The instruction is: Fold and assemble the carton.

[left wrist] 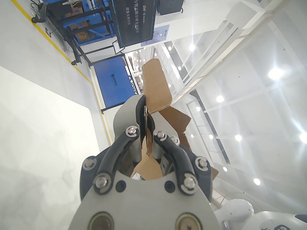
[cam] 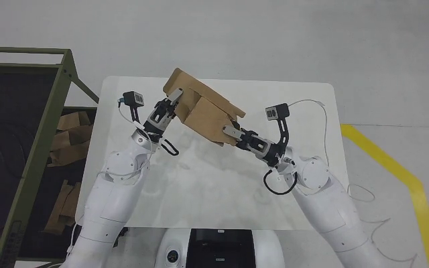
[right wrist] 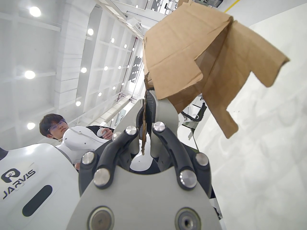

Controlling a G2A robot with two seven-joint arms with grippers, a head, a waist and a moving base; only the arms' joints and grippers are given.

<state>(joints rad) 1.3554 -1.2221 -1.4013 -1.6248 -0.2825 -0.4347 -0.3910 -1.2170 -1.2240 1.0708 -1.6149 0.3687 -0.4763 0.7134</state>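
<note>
Plain brown carton [cam: 201,107]; white table [cam: 221,194]

Brown cardboard carton [cam: 201,108], partly opened w/ flaps loose, was tilted, raised over tabletop [cam: 201,191] far side.

We see a white desk [cam: 201,191] with a green-framed rack [cam: 33,51] just beside its left edge, holding flat cardboard sheets [cam: 70,134]. A yellow floor line [cam: 382,157] runs off to the right. In the room behind are a dark display screen [left wrist: 132,10] and a blue panel [left wrist: 110,82].
</note>
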